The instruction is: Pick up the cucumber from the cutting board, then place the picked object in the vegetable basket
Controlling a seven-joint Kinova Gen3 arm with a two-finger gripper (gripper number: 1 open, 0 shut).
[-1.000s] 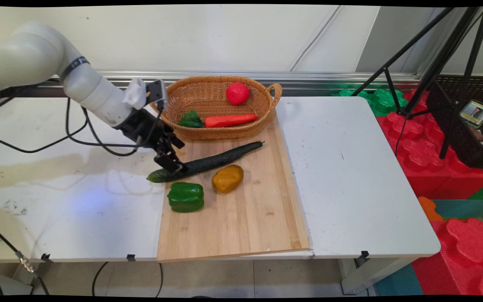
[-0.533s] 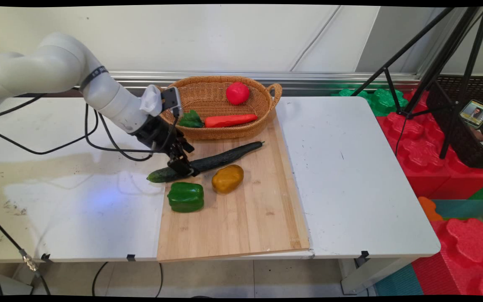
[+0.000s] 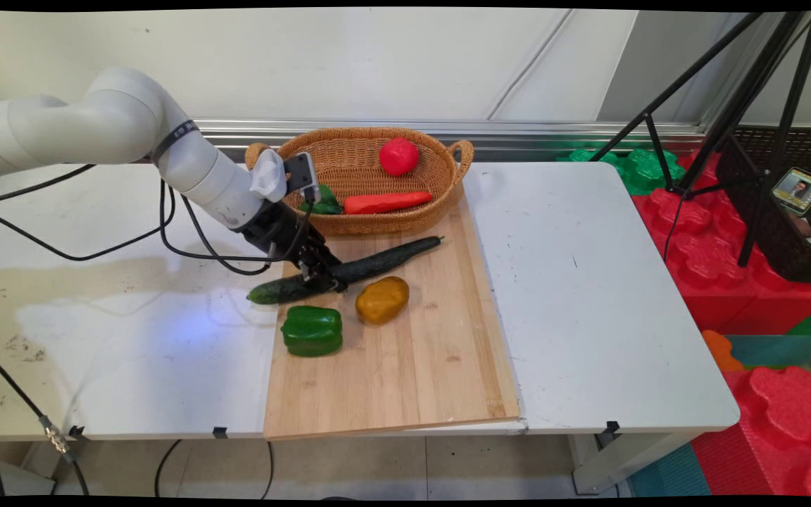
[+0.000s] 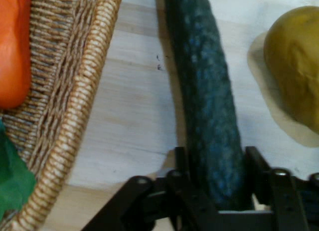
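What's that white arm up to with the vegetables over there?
The arm's black gripper is down on a long dark cucumber lying on the wooden board, with one of its fingers on each side of it. A yellow potato and a green pepper lie just beside it. Behind them, a wicker basket holds a carrot, a red tomato and something leafy and green.

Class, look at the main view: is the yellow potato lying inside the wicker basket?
No. The yellow potato lies on the wooden cutting board, in front of the wicker basket, next to the cucumber.
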